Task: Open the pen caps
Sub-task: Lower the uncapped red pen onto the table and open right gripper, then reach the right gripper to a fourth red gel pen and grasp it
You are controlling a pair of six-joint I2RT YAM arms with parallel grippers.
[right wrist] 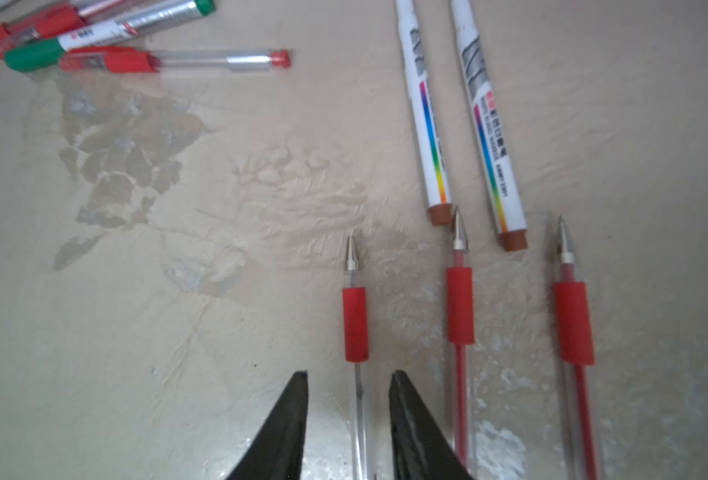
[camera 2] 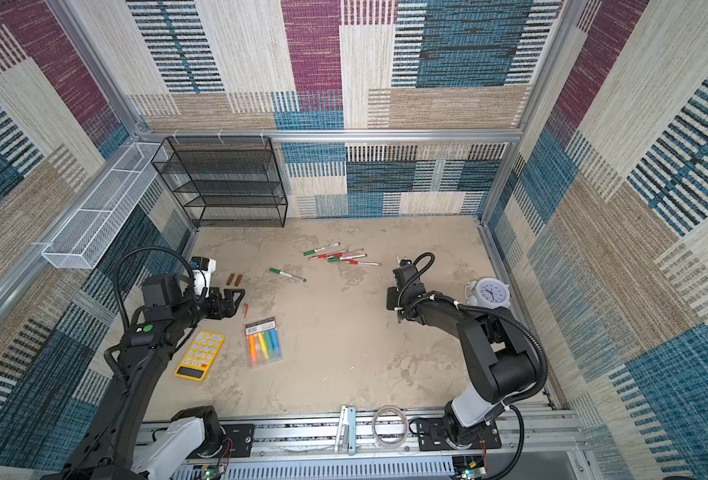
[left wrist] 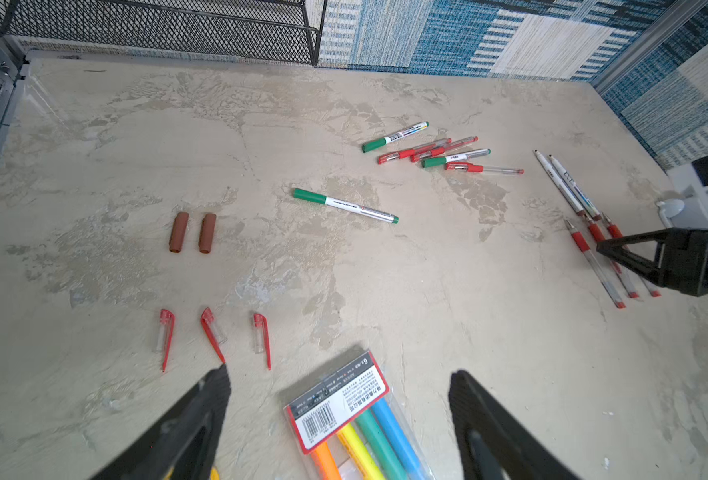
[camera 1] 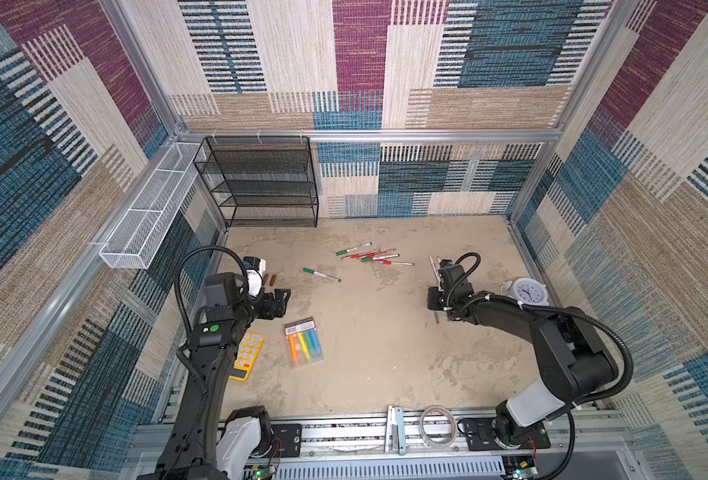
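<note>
Two brown pen caps and three clear, red-clipped caps lie loose on the table ahead of my left gripper. It hangs open and empty over a highlighter pack. A green-capped marker lies alone mid-table. Several capped pens are heaped behind it. On the right lie two uncapped white markers and three uncapped red pens. My right gripper stands open astride the clear barrel of one red pen, with a gap on each side of it.
The highlighter pack and a yellow calculator lie near the left arm. A white alarm clock stands by the right wall. A black mesh rack fills the back left corner, beside a white wire basket.
</note>
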